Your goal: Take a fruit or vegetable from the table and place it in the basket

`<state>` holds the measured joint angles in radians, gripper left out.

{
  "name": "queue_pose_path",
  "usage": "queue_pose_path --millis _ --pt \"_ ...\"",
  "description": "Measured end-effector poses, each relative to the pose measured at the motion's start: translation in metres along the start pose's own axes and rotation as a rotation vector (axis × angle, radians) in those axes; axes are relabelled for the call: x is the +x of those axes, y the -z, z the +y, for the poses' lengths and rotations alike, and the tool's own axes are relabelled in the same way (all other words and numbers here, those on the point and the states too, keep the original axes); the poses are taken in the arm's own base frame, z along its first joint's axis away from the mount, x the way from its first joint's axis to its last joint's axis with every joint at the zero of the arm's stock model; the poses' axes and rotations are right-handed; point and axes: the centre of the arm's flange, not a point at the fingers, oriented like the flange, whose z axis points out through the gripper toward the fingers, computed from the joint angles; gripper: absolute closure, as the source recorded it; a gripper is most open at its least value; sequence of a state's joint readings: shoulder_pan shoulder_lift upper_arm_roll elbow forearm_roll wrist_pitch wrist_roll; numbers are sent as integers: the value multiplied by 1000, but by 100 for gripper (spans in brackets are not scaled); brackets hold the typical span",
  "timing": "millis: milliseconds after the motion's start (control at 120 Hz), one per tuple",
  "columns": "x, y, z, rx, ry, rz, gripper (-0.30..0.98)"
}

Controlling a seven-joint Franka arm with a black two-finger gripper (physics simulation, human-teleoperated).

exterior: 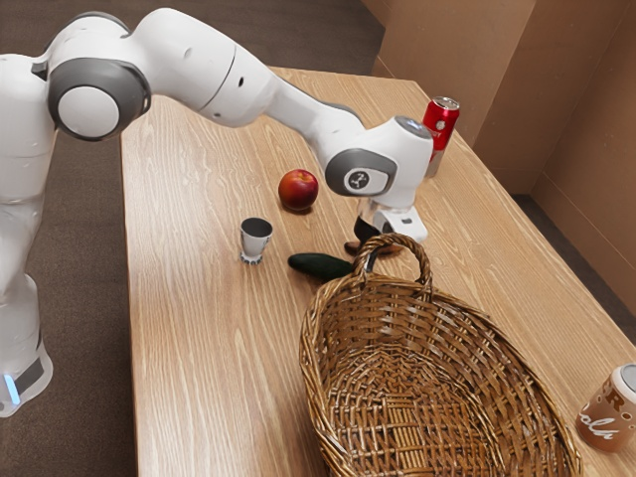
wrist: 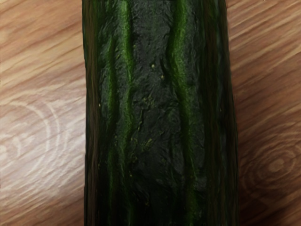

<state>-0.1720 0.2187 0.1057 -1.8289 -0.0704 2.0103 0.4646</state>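
Note:
Low over the table, the gripper (exterior: 372, 225) is at the far side of the wicker basket (exterior: 310, 348), its lower part largely behind the basket's handle. A dark green cucumber (exterior: 319, 264) lies on the wood beside the basket, one end extending toward the gripper and passing behind the rim and handle. Seen from my hand, the cucumber (wrist: 150, 113) runs lengthwise directly beneath the camera, wood showing along both sides. Whether the fingers touch it is hidden. A red and yellow round fruit (exterior: 298, 190) rests farther back on the table.
A small metallic cup (exterior: 255, 239) stands near the cucumber, toward the exterior view's left. Behind the hand is a red can (exterior: 440, 119). A brown cola can (exterior: 609, 409) stands beside the basket at the exterior view's right. The basket's tall handle (exterior: 417, 260) rises close to the gripper.

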Motion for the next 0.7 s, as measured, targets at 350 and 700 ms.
queue_pose_path --millis 350,700 --pt "1 30 -7 28 27 48 46" --pt "-8 118 -39 90 82 151 48"
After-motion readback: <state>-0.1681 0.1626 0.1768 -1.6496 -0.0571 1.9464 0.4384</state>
